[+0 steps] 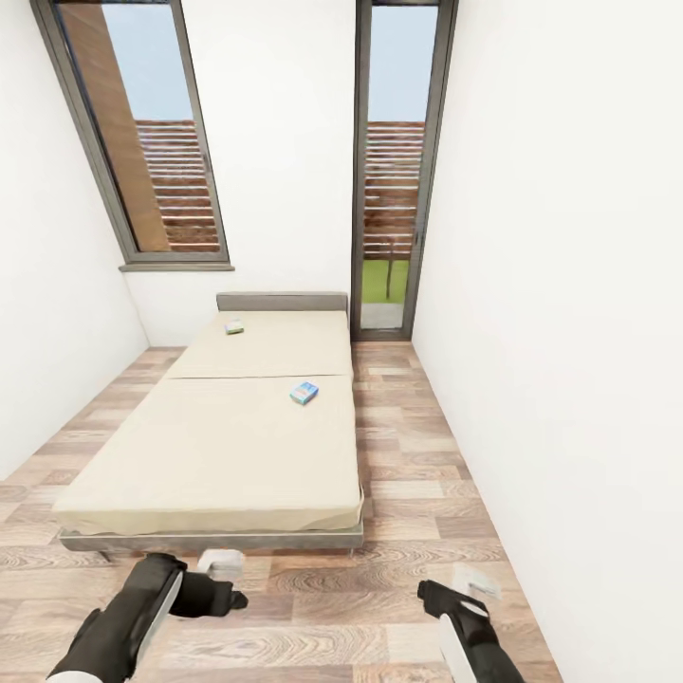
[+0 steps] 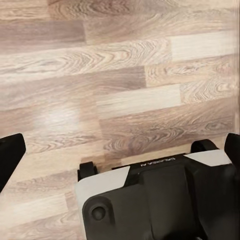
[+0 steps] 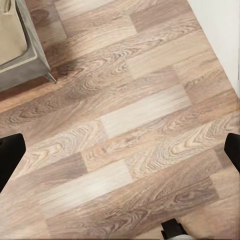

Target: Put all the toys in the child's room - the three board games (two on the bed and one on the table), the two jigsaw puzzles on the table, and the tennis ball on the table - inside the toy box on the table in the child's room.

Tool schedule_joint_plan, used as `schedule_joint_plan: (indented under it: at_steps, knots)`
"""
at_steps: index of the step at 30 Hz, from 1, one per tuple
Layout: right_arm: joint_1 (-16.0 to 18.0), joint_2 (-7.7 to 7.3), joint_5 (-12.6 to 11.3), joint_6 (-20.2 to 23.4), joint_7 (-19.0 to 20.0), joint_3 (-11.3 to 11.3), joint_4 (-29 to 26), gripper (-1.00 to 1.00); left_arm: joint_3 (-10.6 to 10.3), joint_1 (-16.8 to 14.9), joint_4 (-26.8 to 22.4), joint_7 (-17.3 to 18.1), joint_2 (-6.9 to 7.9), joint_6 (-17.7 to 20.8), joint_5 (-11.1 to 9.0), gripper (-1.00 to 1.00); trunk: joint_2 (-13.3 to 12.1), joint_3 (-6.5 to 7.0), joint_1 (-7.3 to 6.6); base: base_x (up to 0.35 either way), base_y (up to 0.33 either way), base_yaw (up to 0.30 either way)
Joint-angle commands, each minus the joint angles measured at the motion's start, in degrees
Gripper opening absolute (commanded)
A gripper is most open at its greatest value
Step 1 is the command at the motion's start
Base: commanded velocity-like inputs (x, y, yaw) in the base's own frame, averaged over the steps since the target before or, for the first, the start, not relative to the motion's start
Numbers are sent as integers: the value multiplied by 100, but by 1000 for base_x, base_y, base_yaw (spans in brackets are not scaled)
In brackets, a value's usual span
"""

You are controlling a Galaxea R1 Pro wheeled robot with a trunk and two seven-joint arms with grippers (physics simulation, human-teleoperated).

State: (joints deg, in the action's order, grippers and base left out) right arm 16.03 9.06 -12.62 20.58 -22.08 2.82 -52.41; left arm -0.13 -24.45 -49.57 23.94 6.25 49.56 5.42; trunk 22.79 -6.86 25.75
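bed (image 1: 218, 446) ahead | two board games (image 1: 304, 393) on its mattress, one mid-right, one (image 1: 234, 328) near headboard | light, stiff flat boxes, I judge; pinch across an edge | my left gripper (image 2: 120, 150) and right gripper (image 3: 120, 150) both spread, empty

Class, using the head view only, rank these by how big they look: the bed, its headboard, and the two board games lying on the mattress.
1. bed
2. headboard
3. nearer board game
4. farther board game

The two games look nearly alike; the farther one may only seem smaller because of distance, so treat that order as unsure.
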Motion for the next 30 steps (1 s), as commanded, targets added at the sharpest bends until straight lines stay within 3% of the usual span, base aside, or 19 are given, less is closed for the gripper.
schedule_joint_plan:
  at_steps: [1,6,17,22,30]
  knots:
    - [45,10,-51,85,-56,1,-20,100,0,-70,-73,48,-8,110,64,100,13,-14,4,0,0,0]
    - [309,27,-57,418,-137,-18,-207,100,3,-533,-286,49,-44,459,64,100,13,-14,4,0,0,0]
    - [425,20,-99,1116,-156,-24,-754,100,2,-1361,-331,23,-46,565,91,100,13,-14,4,0,0,0]
    - [433,94,-113,1244,-160,-30,-1078,100,3,-1640,-320,4,-53,564,102,100,13,-14,4,0,0,0]
    - [452,94,-49,1303,-187,-122,-1225,100,-2,-1872,-324,-10,-129,553,112,100,13,-14,4,0,0,0]
